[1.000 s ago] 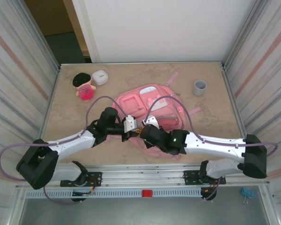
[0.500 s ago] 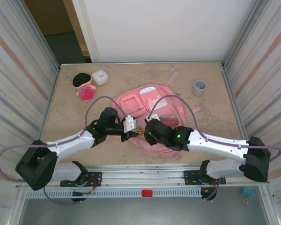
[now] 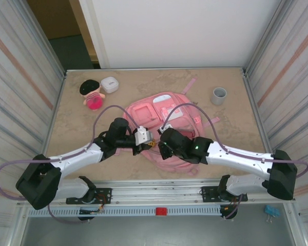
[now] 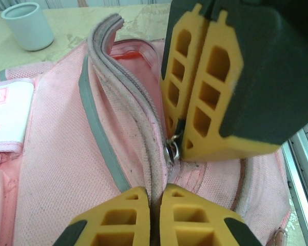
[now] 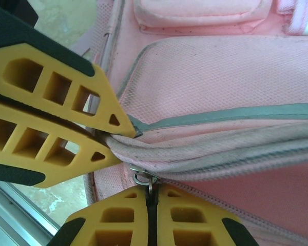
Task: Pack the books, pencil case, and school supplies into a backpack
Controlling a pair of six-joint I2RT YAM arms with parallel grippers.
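The pink backpack point(image 3: 169, 110) lies flat in the middle of the table. My left gripper point(image 3: 145, 137) is at its near left corner, shut on the raised piped rim point(image 4: 143, 128) of the zip opening. My right gripper point(image 3: 160, 145) faces it from the right, shut on the metal zip pull point(image 5: 145, 178), which sits just past its fingertips. In the left wrist view the right gripper's yellow fingers point(image 4: 205, 97) hang over the pull ring point(image 4: 173, 149). The left gripper's fingers point(image 5: 56, 87) pinch the rim in the right wrist view. The books, pencil case and school supplies are out of view.
A grey cup point(image 3: 219, 95) stands at the back right, also seen in the left wrist view point(image 4: 26, 25). A pink doll point(image 3: 91, 94) and a small white box point(image 3: 109, 84) lie at the back left. Corrugated walls close in both sides of the table point(image 3: 77, 128).
The right wrist has turned a little and set its fingers again on the zip pull. The left arm has held still on the rim.
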